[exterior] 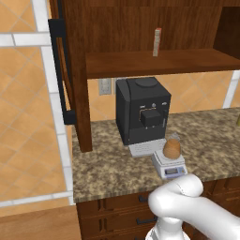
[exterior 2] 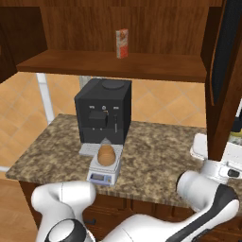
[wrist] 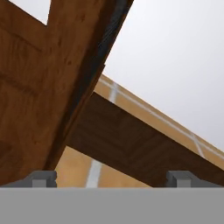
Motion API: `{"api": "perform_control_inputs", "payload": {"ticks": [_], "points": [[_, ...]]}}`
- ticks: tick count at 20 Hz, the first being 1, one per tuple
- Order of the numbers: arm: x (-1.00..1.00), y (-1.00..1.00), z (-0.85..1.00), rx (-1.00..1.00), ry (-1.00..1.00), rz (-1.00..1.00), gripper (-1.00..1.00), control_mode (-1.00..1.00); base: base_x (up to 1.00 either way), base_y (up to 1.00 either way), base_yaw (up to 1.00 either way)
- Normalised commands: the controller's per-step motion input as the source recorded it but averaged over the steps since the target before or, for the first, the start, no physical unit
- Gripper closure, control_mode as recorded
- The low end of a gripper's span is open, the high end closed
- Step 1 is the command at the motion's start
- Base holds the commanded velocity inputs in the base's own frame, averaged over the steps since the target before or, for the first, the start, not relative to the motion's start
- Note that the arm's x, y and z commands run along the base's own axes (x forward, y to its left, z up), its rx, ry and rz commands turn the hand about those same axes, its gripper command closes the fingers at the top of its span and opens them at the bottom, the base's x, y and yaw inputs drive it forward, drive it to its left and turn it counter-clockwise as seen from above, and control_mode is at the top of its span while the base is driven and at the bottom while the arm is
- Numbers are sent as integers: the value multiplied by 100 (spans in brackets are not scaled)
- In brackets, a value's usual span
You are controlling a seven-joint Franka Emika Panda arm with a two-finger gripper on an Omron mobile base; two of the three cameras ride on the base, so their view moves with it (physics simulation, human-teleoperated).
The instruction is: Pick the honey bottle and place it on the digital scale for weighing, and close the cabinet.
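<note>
Speckled granite forms the bench [exterior: 112, 164] under the coffee machine [exterior: 143, 110], our landmark. Directly in front of that machine we see the digital scale [exterior: 169, 166], and the honey bottle [exterior: 171, 148] stands upright on its platform. Above the machine, the cabinet [exterior 2: 118, 64] stands open, with a thin beige-and-red box [exterior 2: 122, 43] on its shelf. From the left base view the left door [exterior: 63, 70] is cut off at the top; the right base view shows the right door [exterior 2: 224, 75] swung out, hiding the arm's end. Through the hand view our claw [wrist: 111, 178] has both tips spread wide, holding nothing, close beneath a door edge.
</note>
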Motion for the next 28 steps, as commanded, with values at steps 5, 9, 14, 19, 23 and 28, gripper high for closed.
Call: {"api": "perform_control_inputs", "payload": {"ticks": [5,9,14,19,23,28], "points": [[-22,-30,45,10,-1,-6,-100,-100,0,0,0],[-44,0,42,1,-6,0,-100,-100,0,0,0],[-45,5,59,0,-10,0,-100,-100,0,0,0],[-45,75,28,-10,-11,1,-100,-100,0,0,0],[-13,100,49,-23,-28,2,-100,-100,0,0,0],[0,100,78,-24,-36,0,-100,-100,0,0,0]]}}
